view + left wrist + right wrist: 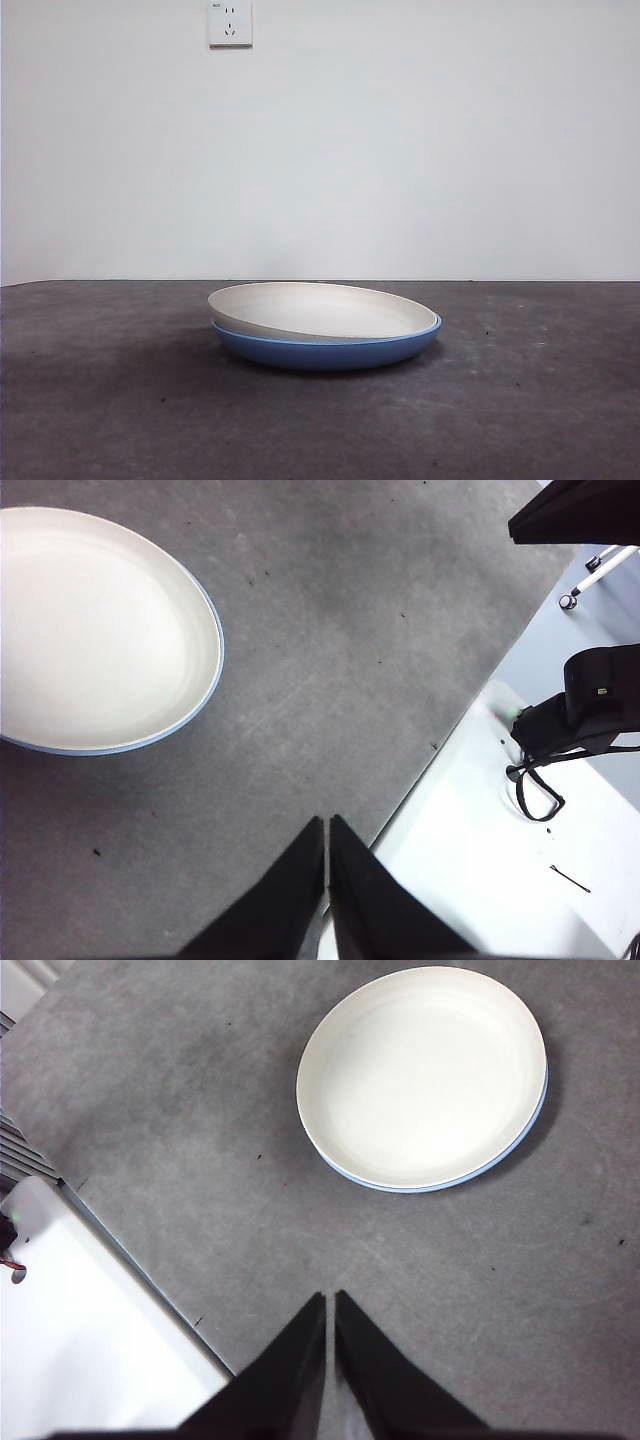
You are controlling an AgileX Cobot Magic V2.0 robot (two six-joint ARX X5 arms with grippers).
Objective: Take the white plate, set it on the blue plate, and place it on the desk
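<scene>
The white plate (320, 310) rests inside the blue plate (330, 352), slightly tilted, in the middle of the desk (120, 420). In the left wrist view the white plate (95, 630) shows with only a thin blue plate rim (205, 695) around it. In the right wrist view the white plate (420, 1075) covers the blue plate (440, 1187) the same way. My left gripper (327, 825) is shut and empty, high above the desk and well away from the plates. My right gripper (329, 1300) is also shut and empty, raised and apart from the plates. Neither arm shows in the front view.
The desk edge (430, 760) runs close to my left gripper, with a white surface (500, 850) and a black strapped device (580, 710) beyond it. A white surface (80, 1340) lies beyond the desk edge near my right gripper. A wall socket (230, 22) is behind.
</scene>
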